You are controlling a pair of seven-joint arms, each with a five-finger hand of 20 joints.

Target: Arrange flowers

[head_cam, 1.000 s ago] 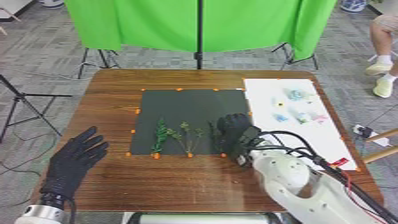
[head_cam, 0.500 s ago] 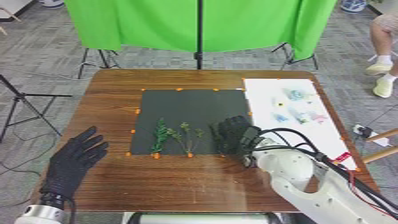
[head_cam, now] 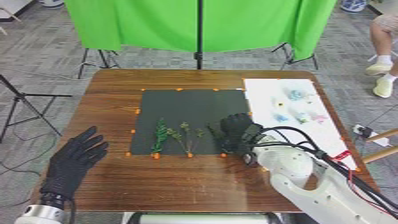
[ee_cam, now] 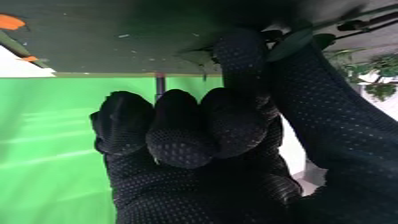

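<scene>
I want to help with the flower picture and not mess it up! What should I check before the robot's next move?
1. Feathery sprig on the dark sheet: ok.
2. Branchy sprig beside it, also on the dark sheet: ok.
3. Right robot hand pinching the dark leafy sprig between finger and thumb: ok.
4. That leafy sprig flat against the dark sheet: cannot tell.
5. Left robot hand off the dark sheet: ok.
6. Colored flowers moved onto the dark sheet: not ok, they're on the white sheet.

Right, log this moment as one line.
right hand pinches leafy sprig | left hand open at table's left | green sprig and branching sprig on dark sheet
</scene>
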